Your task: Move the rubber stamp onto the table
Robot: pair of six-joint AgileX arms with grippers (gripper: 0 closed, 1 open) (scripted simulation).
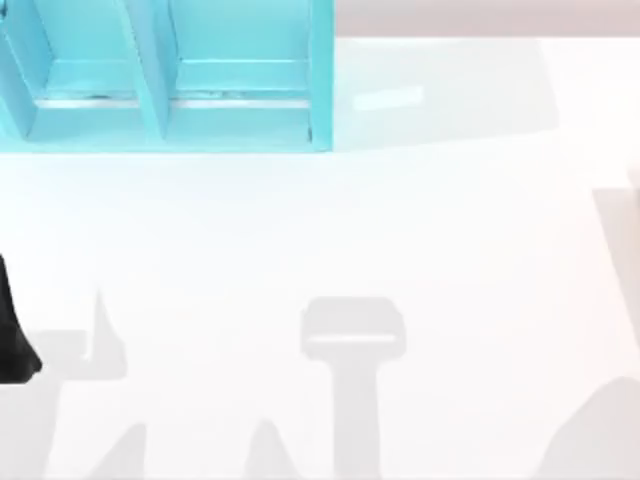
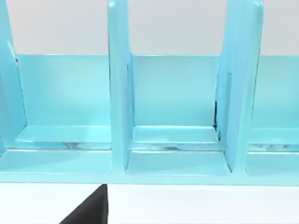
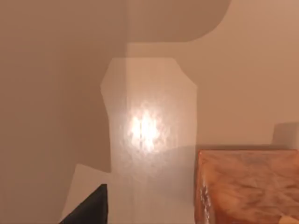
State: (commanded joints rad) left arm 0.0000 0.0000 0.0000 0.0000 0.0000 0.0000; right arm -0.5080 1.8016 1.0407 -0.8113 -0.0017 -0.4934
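Observation:
The rubber stamp [image 3: 247, 186] appears as an orange-brown, marbled block very close to the right wrist camera, above the table [image 3: 149, 93]. A black part of my right gripper [image 3: 88, 209] shows beside it. Whether the stamp is held or touches the surface cannot be told. My left arm [image 1: 12, 340] is a black shape at the table's left edge. A black part of the left gripper [image 2: 91, 210] sits over the white table [image 2: 196, 205], facing the shelf.
A turquoise shelf unit [image 1: 170, 80] with upright dividers stands at the back left of the white table [image 1: 400, 230]. Its compartments [image 2: 173, 107] face the left wrist camera. Grey arm shadows lie across the table's front.

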